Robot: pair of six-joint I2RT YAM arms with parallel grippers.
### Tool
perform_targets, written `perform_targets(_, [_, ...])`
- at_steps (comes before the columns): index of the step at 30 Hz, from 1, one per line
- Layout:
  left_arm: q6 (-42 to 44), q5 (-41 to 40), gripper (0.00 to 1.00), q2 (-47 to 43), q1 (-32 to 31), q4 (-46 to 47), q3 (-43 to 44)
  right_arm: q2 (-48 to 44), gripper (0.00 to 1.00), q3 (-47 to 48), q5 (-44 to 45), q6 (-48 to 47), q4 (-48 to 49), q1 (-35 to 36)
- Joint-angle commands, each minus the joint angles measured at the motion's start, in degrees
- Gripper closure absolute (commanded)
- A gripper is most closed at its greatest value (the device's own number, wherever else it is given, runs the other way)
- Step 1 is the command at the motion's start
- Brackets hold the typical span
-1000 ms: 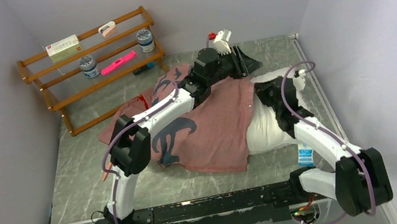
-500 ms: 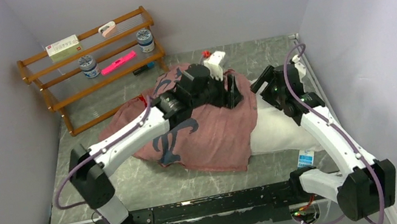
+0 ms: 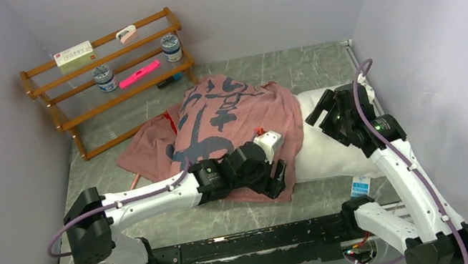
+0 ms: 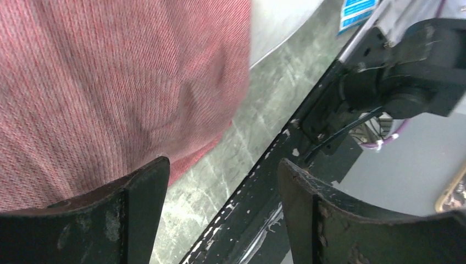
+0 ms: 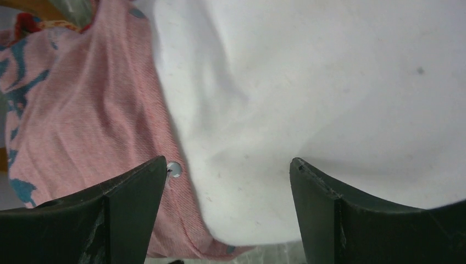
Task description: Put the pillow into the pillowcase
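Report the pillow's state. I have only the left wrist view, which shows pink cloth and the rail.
Observer: The pillow is only partly inside the pillowcase; its white right end sticks out.
Operator: Give me the right gripper.
Observer: The right gripper is open above that bare end, with nothing between its fingers.
Operator: Name what stands behind.
Observer: A wooden rack stands at the far left, beyond the pillowcase.
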Motion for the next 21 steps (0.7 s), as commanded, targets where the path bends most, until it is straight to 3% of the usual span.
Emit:
perform_targets(1, [-4.3,-5.9,0.23,-0.1,-1.3,8.6,-3.7,-1.7,0.15,0.0,2.9,6.6,-8.2,0.0])
perform_targets(9, [-5.2,-11.9,0.27,6.7,-3.1,19.2,-5.2,-4.9,0.21,-6.4,4.1,6.6,-1.6,0.0])
perform_targets(15, [-5.0,-18.2,0.31,14.5,-3.8,16.0,0.8,-4.2,0.20,-10.8,2.7,7.9,0.9,0.0])
perform_targets(18, [-4.6,-17.5,0.49,15.8,-4.1,16.4,2.0,-5.0,0.20,-13.9,0.3,8.2,3.4,0.0])
perform_targets(21, [-5.0,-17.7,0.80,14.8,-4.9,14.7,2.8,-6.3,0.23,-16.6,-1.5,8.7,5.5,0.0])
